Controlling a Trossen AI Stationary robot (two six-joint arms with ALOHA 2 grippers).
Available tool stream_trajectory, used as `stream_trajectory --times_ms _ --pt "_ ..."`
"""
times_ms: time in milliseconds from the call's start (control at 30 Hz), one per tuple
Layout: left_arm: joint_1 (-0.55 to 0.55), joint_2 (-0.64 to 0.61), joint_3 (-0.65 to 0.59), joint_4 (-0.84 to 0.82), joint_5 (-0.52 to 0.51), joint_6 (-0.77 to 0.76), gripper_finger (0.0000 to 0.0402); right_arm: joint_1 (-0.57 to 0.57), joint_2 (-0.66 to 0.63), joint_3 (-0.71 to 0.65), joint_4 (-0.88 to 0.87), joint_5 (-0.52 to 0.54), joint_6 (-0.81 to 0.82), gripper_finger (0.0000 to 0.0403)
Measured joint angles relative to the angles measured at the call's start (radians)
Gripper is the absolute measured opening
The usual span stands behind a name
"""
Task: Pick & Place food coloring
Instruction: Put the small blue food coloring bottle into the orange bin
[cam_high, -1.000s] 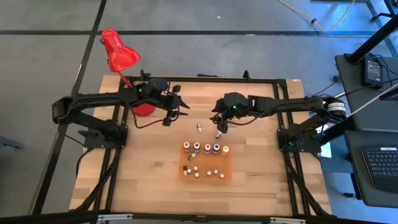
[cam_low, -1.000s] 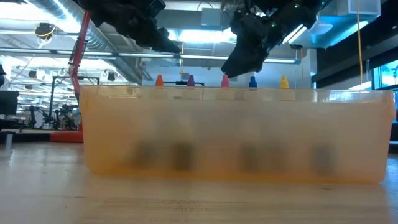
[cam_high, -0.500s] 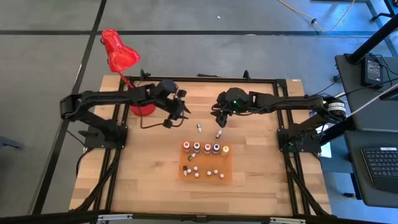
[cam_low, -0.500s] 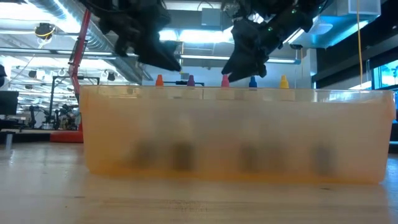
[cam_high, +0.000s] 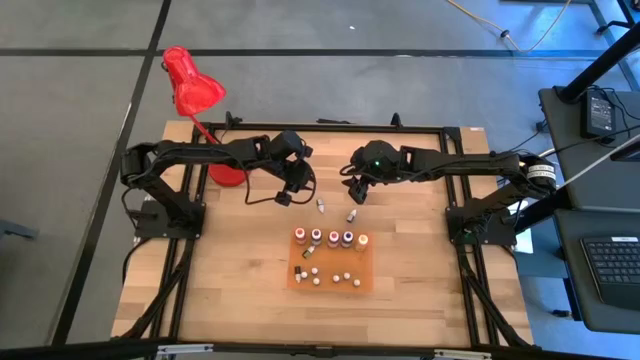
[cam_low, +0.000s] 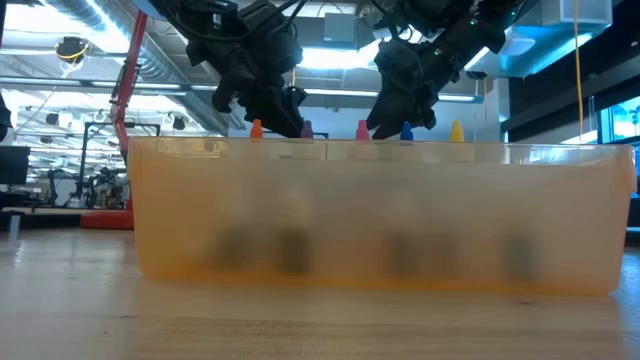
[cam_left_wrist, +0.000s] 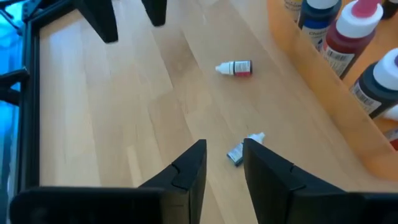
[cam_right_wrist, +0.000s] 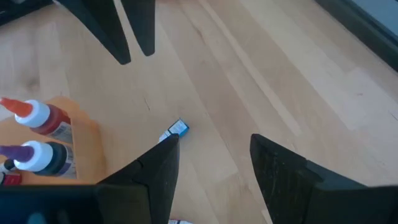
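The wooden table (cam_high: 230, 260) filled the middle of the high view, with a red desk lamp (cam_high: 190, 85) standing at its far left corner. On the table, a little right of centre and toward the near side, sat a translucent orange tray (cam_high: 367, 268), which in the low view rose as a wide frosted wall (cam_low: 380, 215) across the picture.

Both arms reached in over the far half of the table. The left gripper (cam_high: 287, 190) hung above the bare wood just left of the two loose bottles, its fingers (cam_left_wrist: 186, 171) slightly spread with a narrow gap between them and holding nothing. The right gripper (cam_high: 355, 192) hung over the wood just far of the right loose bottle, its fingers (cam_right_wrist: 158, 165) set wide apart and empty.

Most of the food coloring stood in the tray: a far row of five larger bottles (cam_high: 331, 238) with coloured tips, and smaller white-capped droppers (cam_high: 330, 277) nearer. Over the tray's wall the low view showed only their tips (cam_low: 361, 129), orange, purple, red, blue and yellow.

Two small droppers lay on their sides on the bare table, far of the tray and apart from it: the left one (cam_high: 320, 205), blue-labelled, showed just beyond the left gripper's fingers (cam_left_wrist: 244, 147), and the right one (cam_high: 351, 215), red-labelled, lay farther off in the left wrist view (cam_left_wrist: 235, 68).
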Motion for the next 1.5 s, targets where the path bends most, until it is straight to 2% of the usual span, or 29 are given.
stream_trajectory --times_ms 167,333,533,600,633,733,833,1000,1167,1300,1500 --pt "-0.013 0.000 0.000 -0.003 0.000 0.000 0.0127 0.000 0.000 0.000 0.000 0.000 -0.002 0.0198" --pt "-0.028 0.000 0.000 -0.007 -0.006 0.024 0.0190 0.000 0.000 0.000 -0.001 0.014 -0.004 0.0198" --pt "-0.038 -0.003 0.000 0.003 -0.190 -0.009 0.0238 0.000 0.000 0.000 -0.003 0.017 -0.002 0.0198" --pt "-0.039 -0.003 0.000 0.004 -0.207 -0.018 0.0242 0.000 0.000 0.000 -0.003 0.017 -0.001 0.0198" --pt "-0.039 -0.003 0.000 0.003 -0.192 0.005 0.0243 0.000 0.000 0.000 -0.003 0.017 -0.001 0.0198" --pt "-0.039 0.010 0.000 -0.004 -0.065 0.137 0.0240 0.000 0.000 0.000 -0.003 0.018 0.000 0.0198" --pt "-0.025 0.031 0.001 0.012 0.035 0.161 0.0234 0.000 0.000 0.000 -0.003 0.022 -0.001 0.0198" --pt "-0.001 0.112 0.000 0.038 0.142 0.239 0.0224 0.000 0.000 0.000 -0.003 0.032 -0.003 0.0198" --pt "0.012 0.186 0.001 0.067 0.210 0.341 0.0215 0.000 0.000 0.000 -0.003 0.029 0.003 0.0198" --pt "0.011 0.240 0.001 0.097 0.218 0.400 0.0207 0.000 0.000 0.000 -0.006 0.029 0.002 0.0198" --pt "0.012 0.331 0.001 0.217 0.249 0.406 0.0197 0.000 0.000 0.000 -0.011 0.027 0.017 0.0198"
